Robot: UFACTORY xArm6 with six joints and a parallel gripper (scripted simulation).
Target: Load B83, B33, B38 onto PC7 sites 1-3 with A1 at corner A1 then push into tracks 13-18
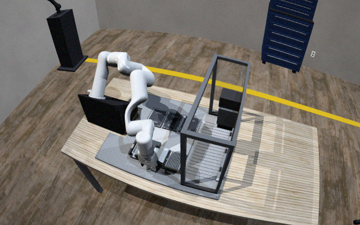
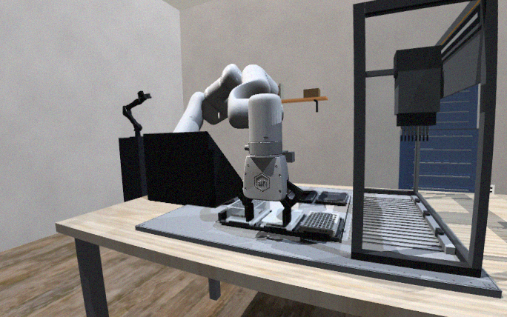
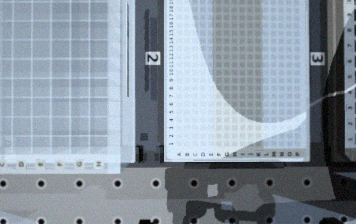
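Observation:
The carrier PC7 (image 2: 279,228) lies on the grey apron in front of the rails. The deep-well block B83 (image 3: 60,80) sits on its left site. The 384-well plate B33 (image 3: 235,80) sits on the site marked 2 (image 3: 153,58). The 96-well plate B38 (image 2: 317,221) sits on the site marked 3 (image 3: 317,58), nearest the rails. My gripper (image 2: 267,216) is open and low over the carrier's middle, one finger on each side of B33. It holds nothing. The fingers do not show in the wrist view.
The dark instrument frame (image 2: 418,130) stands over the loading rails (image 2: 392,220) to the right, with a pipetting head (image 2: 416,86) hanging inside. Three dark nests (image 1: 172,120) lie behind the carrier. A black box (image 2: 183,168) stands at the arm's base.

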